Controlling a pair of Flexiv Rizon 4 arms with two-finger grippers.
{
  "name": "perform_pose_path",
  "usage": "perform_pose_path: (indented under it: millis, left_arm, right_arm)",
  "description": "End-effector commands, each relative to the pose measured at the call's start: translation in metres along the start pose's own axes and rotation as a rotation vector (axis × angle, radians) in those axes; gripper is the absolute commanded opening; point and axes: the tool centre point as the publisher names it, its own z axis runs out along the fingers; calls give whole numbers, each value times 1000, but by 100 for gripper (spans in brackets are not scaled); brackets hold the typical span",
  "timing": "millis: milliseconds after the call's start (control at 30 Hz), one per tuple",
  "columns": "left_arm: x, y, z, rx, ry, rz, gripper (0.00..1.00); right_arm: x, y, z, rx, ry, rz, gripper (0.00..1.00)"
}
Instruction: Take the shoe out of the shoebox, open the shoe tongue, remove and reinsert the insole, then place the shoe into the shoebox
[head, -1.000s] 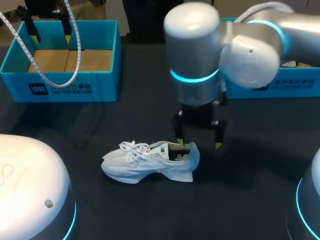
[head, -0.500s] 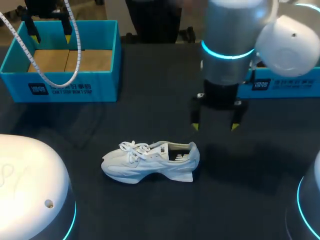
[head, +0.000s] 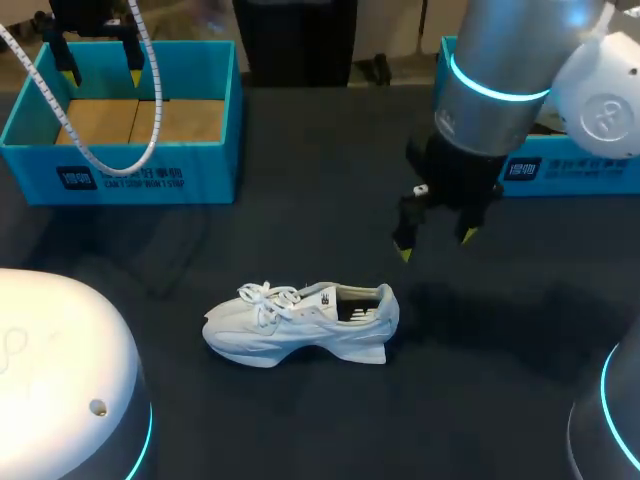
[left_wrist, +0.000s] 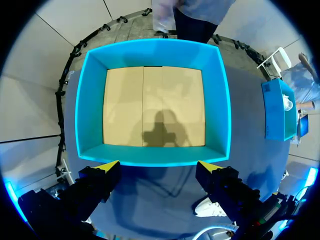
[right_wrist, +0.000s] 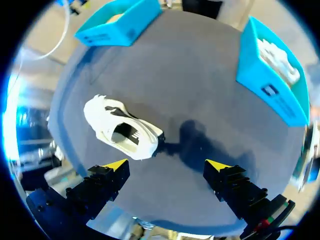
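A white laced shoe (head: 300, 324) lies on its sole on the dark table, toe to the left; it also shows in the right wrist view (right_wrist: 122, 128), ahead of the fingers. My right gripper (head: 436, 240) hangs open above the table, up and to the right of the shoe's heel, with nothing between its yellow tips (right_wrist: 166, 164). The blue shoebox (head: 125, 115) stands at the back left with a bare cardboard floor (left_wrist: 154, 106). My left gripper (head: 98, 62) hovers open over that box, holding nothing (left_wrist: 159, 165).
A second blue box (head: 560, 160) at the back right holds a white shoe (right_wrist: 277, 62). A white cable (head: 70, 125) loops down over the left box. The rounded arm bases (head: 60, 380) fill the near corners.
My right arm has risen and swung back to the right, away from the shoe's heel, fingers still open. The shoe and the left arm have stayed put.
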Motion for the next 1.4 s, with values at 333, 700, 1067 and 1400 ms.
perform_pose_path:
  millis: [333,700,1067,1400]
  left_arm:
    - [0,0,0,-1,-1,0,100]
    - [0,0,0,-1,-1,0,100]
    - [0,0,0,-1,-1,0,100]
    - [0,0,0,-1,-1,0,100]
  right_arm:
    - [-28,11,15,-403,475,-561,100]
    - [-28,11,15,-403,475,-561,100]
    - [-35,-5,48,-570,492,-585,100]
    - [-32,-15,70,-636,533,-544,100]
